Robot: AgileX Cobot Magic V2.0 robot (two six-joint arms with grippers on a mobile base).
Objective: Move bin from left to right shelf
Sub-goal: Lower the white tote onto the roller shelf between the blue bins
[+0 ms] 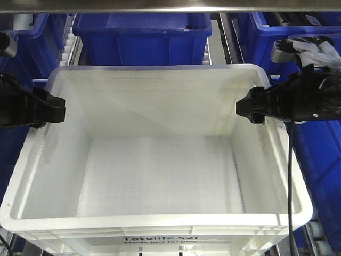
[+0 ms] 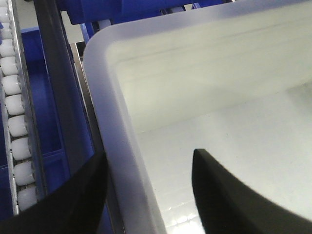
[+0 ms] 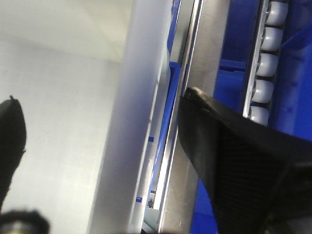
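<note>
The white bin [image 1: 160, 176], empty and printed "Totelife 521" on its front, fills the middle of the front view. It sits among the right shelf's roller rails [image 2: 14, 97] and under the steel crossbar [image 1: 170, 8]. My left gripper [image 1: 56, 109] is over the bin's left rim [image 2: 112, 126]. It stands open [image 2: 148, 153], one finger outside the wall and one inside, with a gap on the inner side. At the right rim [image 3: 141, 97] my right gripper [image 1: 245, 109] is open too [image 3: 101, 96], its fingers straddling the wall and clear of it on both sides.
Dark blue bins [image 1: 141, 37] stand close behind and on both sides of the white bin. A metal rail [image 3: 204, 58] and white rollers [image 3: 265, 63] run right beside the right wall. A black cable [image 1: 290, 176] hangs from the right arm over the bin's right rim.
</note>
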